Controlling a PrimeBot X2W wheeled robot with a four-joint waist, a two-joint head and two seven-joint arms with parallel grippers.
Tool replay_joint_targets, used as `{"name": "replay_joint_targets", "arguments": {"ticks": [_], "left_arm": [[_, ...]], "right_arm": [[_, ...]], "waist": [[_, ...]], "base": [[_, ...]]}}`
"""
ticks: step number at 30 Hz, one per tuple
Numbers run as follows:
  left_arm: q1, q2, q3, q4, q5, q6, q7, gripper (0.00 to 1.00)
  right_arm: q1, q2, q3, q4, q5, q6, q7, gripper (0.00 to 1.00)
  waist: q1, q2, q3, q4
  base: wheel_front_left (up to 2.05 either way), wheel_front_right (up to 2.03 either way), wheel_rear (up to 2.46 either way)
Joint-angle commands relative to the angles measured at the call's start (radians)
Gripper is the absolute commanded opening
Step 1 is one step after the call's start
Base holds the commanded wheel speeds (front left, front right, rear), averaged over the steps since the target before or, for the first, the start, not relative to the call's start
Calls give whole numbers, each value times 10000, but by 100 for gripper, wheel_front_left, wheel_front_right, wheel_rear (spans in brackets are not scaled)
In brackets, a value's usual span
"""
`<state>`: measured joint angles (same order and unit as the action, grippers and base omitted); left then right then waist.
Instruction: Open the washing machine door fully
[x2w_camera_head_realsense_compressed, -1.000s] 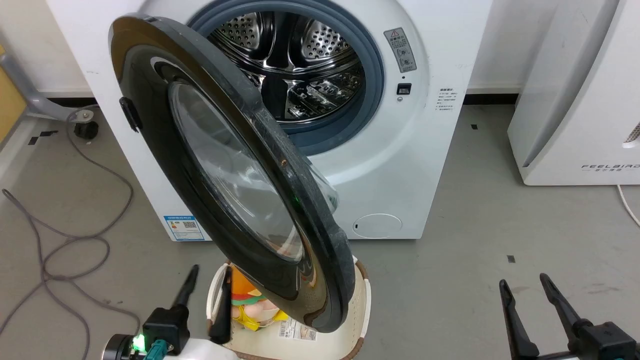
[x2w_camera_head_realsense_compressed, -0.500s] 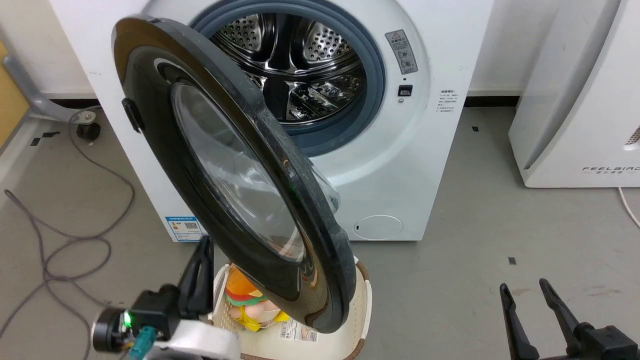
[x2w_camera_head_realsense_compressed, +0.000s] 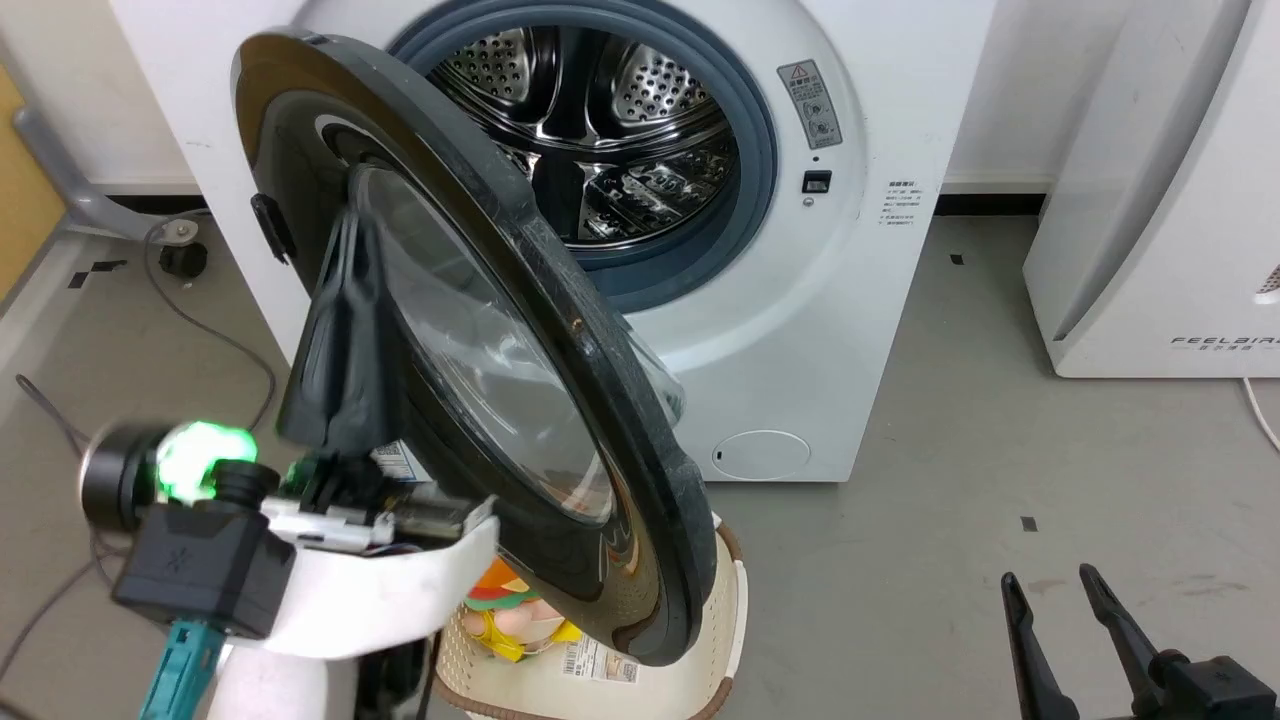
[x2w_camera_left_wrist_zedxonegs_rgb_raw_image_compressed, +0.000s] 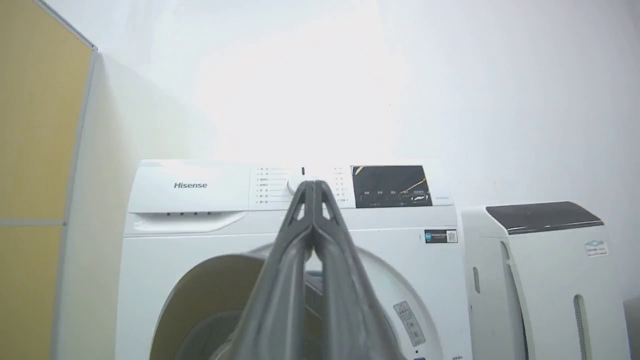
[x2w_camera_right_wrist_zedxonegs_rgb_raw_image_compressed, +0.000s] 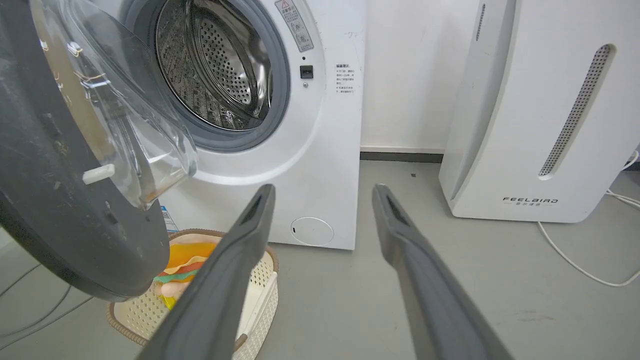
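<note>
Finds the washing machine door (x2w_camera_head_realsense_compressed: 470, 360) swung out in front of the drum (x2w_camera_head_realsense_compressed: 600, 130) and to its left, standing roughly edge-on to the opening, with the clear bowl bulging back toward the drum: part open, not yet folded flat against the washing machine (x2w_camera_head_realsense_compressed: 800, 340). Holds the same angle as a second ago, as far as can be judged past a small shift of the head camera. Not so with the left gripper (x2w_camera_head_realsense_compressed: 350, 225): a second ago low down, well in front of the drum beside the basket (x2w_camera_head_realsense_compressed: 600, 690), fingers spread; now lifted and pressed together on nothing, lying across the door's glossy outer face, left of the drum. From the left wrist, looks like one dark wedge pointing up at the control panel above the drum. Cannot tell whether touching the door or merely hanging in front of it. Leaves the right gripper (x2w_camera_head_realsense_compressed: 1047, 578) spread wide and idle, well in front of the drum and to its right, holding nothing. Reads as a switch from reaching to pushing, with shut fingers used as a blunt rod. Calls, most likely, for getting round the free rim to the matte inner side, to avoid swinging the door back toward the drum by pressing on the outer face. Worth minding the basket and its soft toy (x2w_camera_head_realsense_compressed: 510, 620), below and in front of the drum, right under the door's lower edge.
</note>
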<state>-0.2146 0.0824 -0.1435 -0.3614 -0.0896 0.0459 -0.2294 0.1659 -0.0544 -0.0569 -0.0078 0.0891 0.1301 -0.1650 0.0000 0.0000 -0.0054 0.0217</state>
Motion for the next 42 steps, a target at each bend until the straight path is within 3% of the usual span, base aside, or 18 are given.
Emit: {"name": "replay_joint_targets", "arguments": {"ticks": [1, 5, 10, 17, 22, 30, 42], "left_arm": [[-284, -41, -133, -178, 38, 28, 21, 0], [-1199, -191, -999, -734, -142, -61, 119, 0], [-1949, -293, -2810, -645, -592, -267, 441, 0], [-1815, -317, -5556, 376, -1461, -473, 1021, 0], [-1186, -319, -6815, 1570, -2027, -630, 1769, 0], [-546, -57, -6734, 3404, -2315, -63, 2531, 0], [-1233, -169, -5699, 5337, -2603, 748, 1977, 0]], "right_arm": [[-30, 41, -6, 28, 44, 6, -66, 100], [-54, 41, -25, 45, 36, 6, -80, 100], [-73, 41, 10, 94, 44, 6, -67, 100], [-46, 41, 37, 170, 111, 6, -62, 100], [-17, 41, 43, 241, 144, 6, -66, 100], [-82, 41, 81, 305, 205, 6, -73, 100], [-121, 41, 163, 445, 271, 6, -57, 100]], "waist": [[0, 0, 11, 4], [0, 0, 43, 5], [0, 0, 27, -87], [0, 0, 36, -259], [0, 0, 61, -285], [0, 0, 99, -308], [0, 0, 40, -393]], "base": [[0, 0, 0], [0, 0, 0], [0, 0, 0], [0, 0, 0], [0, 0, 0], [0, 0, 0], [0, 0, 0]]}}
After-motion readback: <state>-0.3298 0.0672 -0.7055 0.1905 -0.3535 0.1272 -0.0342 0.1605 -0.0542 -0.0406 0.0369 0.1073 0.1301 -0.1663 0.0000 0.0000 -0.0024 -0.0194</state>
